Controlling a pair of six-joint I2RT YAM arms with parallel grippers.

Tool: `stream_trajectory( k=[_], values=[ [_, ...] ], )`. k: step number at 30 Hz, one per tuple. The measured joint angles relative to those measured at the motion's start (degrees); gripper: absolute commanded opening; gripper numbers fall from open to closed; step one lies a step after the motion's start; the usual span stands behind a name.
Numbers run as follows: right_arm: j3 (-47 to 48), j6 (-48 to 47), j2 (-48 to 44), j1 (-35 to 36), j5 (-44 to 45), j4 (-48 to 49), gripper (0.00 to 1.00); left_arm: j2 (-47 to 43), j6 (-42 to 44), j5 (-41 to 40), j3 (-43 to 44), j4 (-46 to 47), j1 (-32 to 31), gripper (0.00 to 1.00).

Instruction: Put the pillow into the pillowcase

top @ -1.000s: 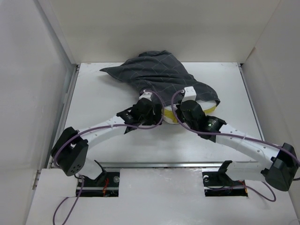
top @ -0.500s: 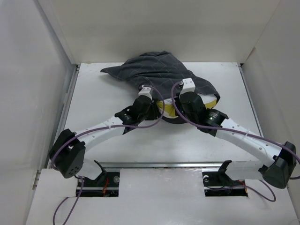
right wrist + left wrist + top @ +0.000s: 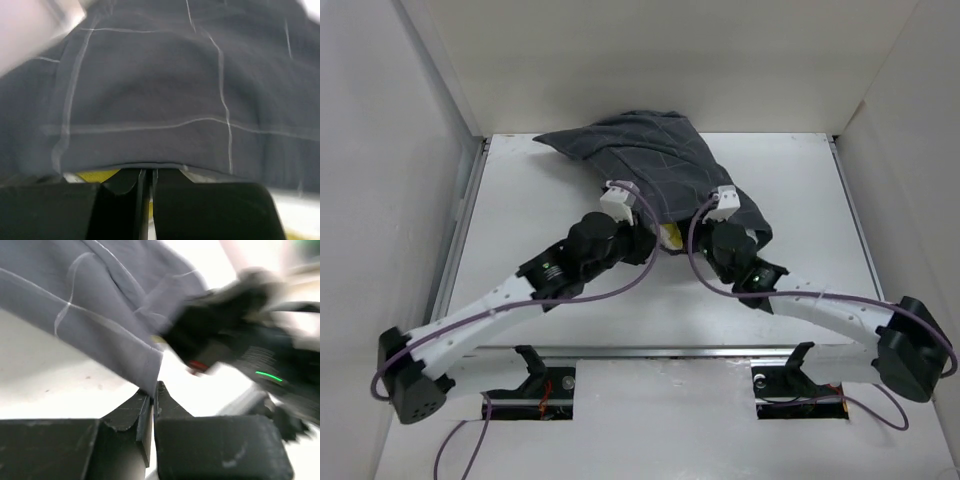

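Observation:
The dark grey pillowcase (image 3: pixel 650 165) with its pale grid lies bunched at the back middle of the table. Of the pillow only a sliver of yellow edge (image 3: pixel 670 237) shows under its near hem, between the two arms. My left gripper (image 3: pixel 645 232) is shut on the near left corner of the pillowcase (image 3: pixel 100 305), with the cloth pinched at the fingertips (image 3: pixel 152 390). My right gripper (image 3: pixel 712 228) is shut on the hem of the pillowcase (image 3: pixel 160 90), which bulges just ahead of it. A strip of the pillow's yellow edge (image 3: pixel 92 175) shows below that hem.
White walls (image 3: pixel 440 90) close in the table on the left, back and right. A metal rail (image 3: pixel 670 352) runs along the near edge by the arm bases. The right arm's dark wrist (image 3: pixel 235 340) shows blurred close to my left gripper.
My left gripper has shut on the pillowcase's corner and its arm has lifted higher. The near hem has come over more of the pillow, so less yellow edge shows.

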Motion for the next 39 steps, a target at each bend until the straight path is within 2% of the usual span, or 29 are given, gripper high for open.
stream_trajectory(
  k=[3,6,9,13,16,22,24,25,26,27,28,29,30,31,36,39],
  values=[
    [-7.3,0.5,4.7,1.3,3.5,25.0,0.0,-5.2,2.3,2.9,4.5,-5.8,-2.2,0.0],
    [-4.5,0.6,14.1,3.2,9.6,40.9,0.0,-3.9,3.3,5.8,11.9,-9.9,-3.4,0.0],
    [-0.5,0.7,20.7,3.5,15.4,50.7,0.0,-3.5,3.4,9.3,13.9,-11.3,-4.7,0.0],
    [2.8,2.8,24.4,3.5,21.9,55.4,0.0,-3.1,2.5,13.2,14.8,-13.6,-5.9,0.0],
    [4.3,4.7,25.4,3.5,23.8,55.5,0.0,-2.4,1.7,16.2,15.5,-13.9,-6.1,0.0],
    [13.6,6.0,30.3,3.6,26.7,54.8,0.0,1.7,1.0,18.8,23.2,-18.6,-5.9,0.0],
    [14.9,6.1,30.5,3.6,25.3,54.3,0.11,1.9,1.0,18.9,24.7,-19.5,-5.8,0.0],
    [14.5,6.3,30.3,3.6,23.8,54.5,0.19,1.8,1.0,19.2,25.0,-19.5,-5.8,0.15],
    [13.4,6.6,30.0,3.6,22.2,54.7,0.3,1.8,1.1,19.6,25.2,-19.5,-5.8,0.38],
    [11.7,6.9,29.4,3.6,20.6,54.3,0.49,1.9,0.7,20.2,25.3,-19.3,-5.9,0.52],
    [9.7,7.3,28.4,3.5,18.9,53.3,0.59,1.8,0.3,20.7,25.5,-19.1,-6.4,0.59],
    [7.8,7.5,27.1,3.5,17.1,50.3,0.67,1.8,0.0,20.9,25.7,-19.0,-6.9,0.75],
    [6.1,7.6,25.5,3.4,15.1,45.8,0.77,1.8,-0.1,20.5,25.9,-18.9,-7.4,0.84],
    [5.0,7.9,24.0,3.4,13.3,41.2,0.8,1.8,-0.1,19.9,26.1,-19.0,-7.7,1.0],
    [3.9,9.9,16.3,2.0,-0.7,13.1,0.81,1.9,-0.3,11.1,28.1,-21.1,-7.8,1.0],
    [3.4,12.1,12.4,-1.7,-8.5,1.8,0.8,2.2,-0.5,4.0,29.1,-22.0,-7.3,1.0]
  ],
)
